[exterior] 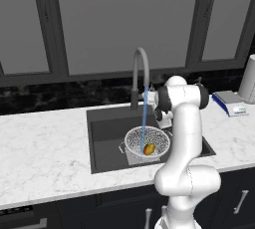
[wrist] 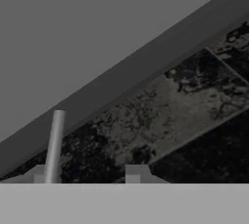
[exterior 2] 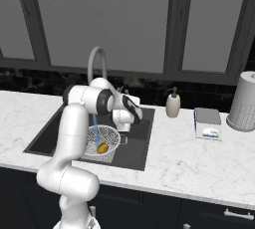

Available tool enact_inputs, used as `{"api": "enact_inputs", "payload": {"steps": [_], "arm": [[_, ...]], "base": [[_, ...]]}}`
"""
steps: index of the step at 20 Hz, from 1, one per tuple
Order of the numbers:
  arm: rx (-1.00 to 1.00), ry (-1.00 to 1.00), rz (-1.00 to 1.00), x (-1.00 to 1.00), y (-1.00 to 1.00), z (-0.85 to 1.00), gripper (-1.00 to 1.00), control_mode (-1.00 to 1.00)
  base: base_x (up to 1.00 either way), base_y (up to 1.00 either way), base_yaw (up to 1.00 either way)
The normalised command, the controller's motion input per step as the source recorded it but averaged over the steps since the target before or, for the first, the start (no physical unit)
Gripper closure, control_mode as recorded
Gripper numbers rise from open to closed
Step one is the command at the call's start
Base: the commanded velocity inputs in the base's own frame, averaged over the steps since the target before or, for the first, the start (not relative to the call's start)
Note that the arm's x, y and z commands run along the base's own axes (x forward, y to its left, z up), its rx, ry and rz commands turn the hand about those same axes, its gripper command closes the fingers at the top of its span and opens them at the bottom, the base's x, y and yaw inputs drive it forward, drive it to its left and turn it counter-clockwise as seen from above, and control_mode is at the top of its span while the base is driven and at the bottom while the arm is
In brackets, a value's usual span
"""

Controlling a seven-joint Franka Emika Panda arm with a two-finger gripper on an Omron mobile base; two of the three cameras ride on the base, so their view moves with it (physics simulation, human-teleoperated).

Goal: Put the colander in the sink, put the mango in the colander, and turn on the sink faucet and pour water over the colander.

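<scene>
Pincer standing apart, its 2 tips separated by a plain gap with nothing clamped between them. Aimed up and back, toward the dark backsplash and window frame rather than down into the sink.

Key relation: thin grey rod, probably part of the faucet, rising just above 1 tip in the hand view, at the edge of the gap rather than in its middle. Long axis running roughly along the fingers, so parallel to the line of approach. Touching that tip or just clear of it: cannot tell.

Colander seated in the sink, toward its front and middle, upright. Mango lying inside the colander, low in the bowl. Water falling as a straight blue stream from the spout into the colander, landing just beside the mango. From the pincer, colander and mango lie below and toward the robot, well apart from the tips.

By the look of things, all 3 parts of the task done: colander in, mango in, water on. Judged next: backing straight off along the finger axis, away from the rod, so as not to knock it sideways and cut the stream. No reach toward the colander or across the tabletop called for
</scene>
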Motion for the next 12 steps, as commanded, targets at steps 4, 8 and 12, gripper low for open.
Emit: {"api": "enact_inputs", "payload": {"steps": [4,8,12], "arm": [[0.16,0.22,-0.33,0.07,-0.96,0.56,1.00,-1.00],[0.17,0.29,-0.13,-0.02,-0.82,1.00,1.00,-1.00],[0.21,0.37,0.00,-0.16,-0.74,1.00,1.00,-1.00]], "base": [[0.00,0.00,0.00],[0.00,0.00,0.00],[0.00,0.00,0.00]]}}
